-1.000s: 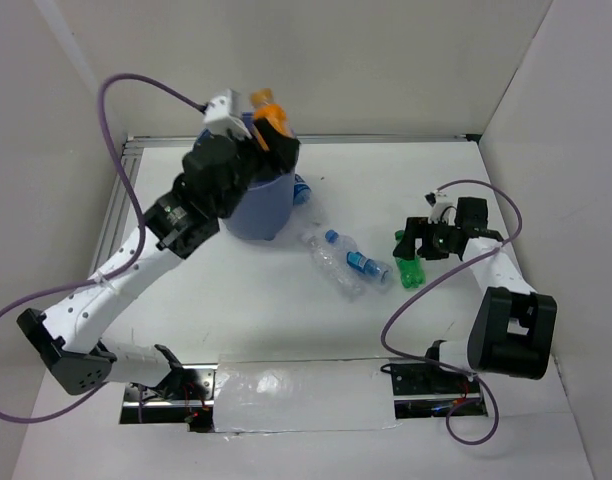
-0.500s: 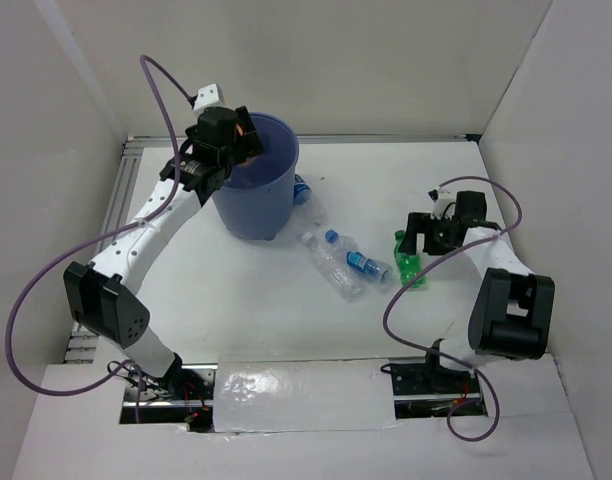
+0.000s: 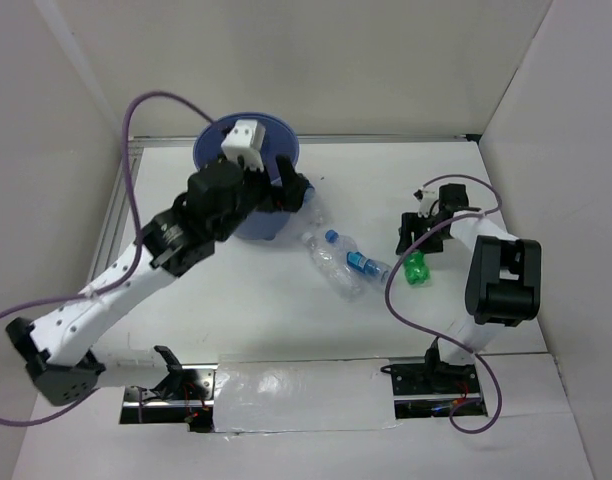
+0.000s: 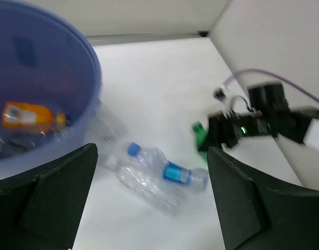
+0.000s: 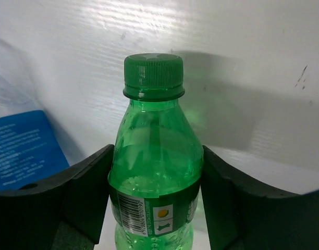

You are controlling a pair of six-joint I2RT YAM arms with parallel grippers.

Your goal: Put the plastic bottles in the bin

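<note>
**White surface, blue bin: right arm grips the green bottle as the left hangs released**

White walls box in the surface (image 3: 236, 310), where two arms are sorting plastic bottles. The left pincer (image 4: 153, 156) hangs beside the bin (image 4: 39, 67) with its jaws spread wide and nothing between them. An orange bottle (image 4: 29, 115) lies on its side at the bottom of the bin, so this arm looks free for another pick. Its wrist camera looks out past the bin's rim at the bottles on the surface.

Well apart, on the robot's right, the right pincer (image 5: 157, 153) grasps the green bottle (image 5: 154, 130). One pad stands against each flank at the label band, probably chosen as the widest and firmest part of the body. The bottle lies flat on the surface. Its long axis runs straight out between the fingers, at right angles to their closing line. Its green cap points away from the wrist. It does not look lifted yet.

Two clear bottles (image 3: 336, 262), one with a blue label, lie side by side between the bin and the green bottle. Both sit slantwise, with their caps toward the bin. They are the likeliest next job for the free arm.
</note>
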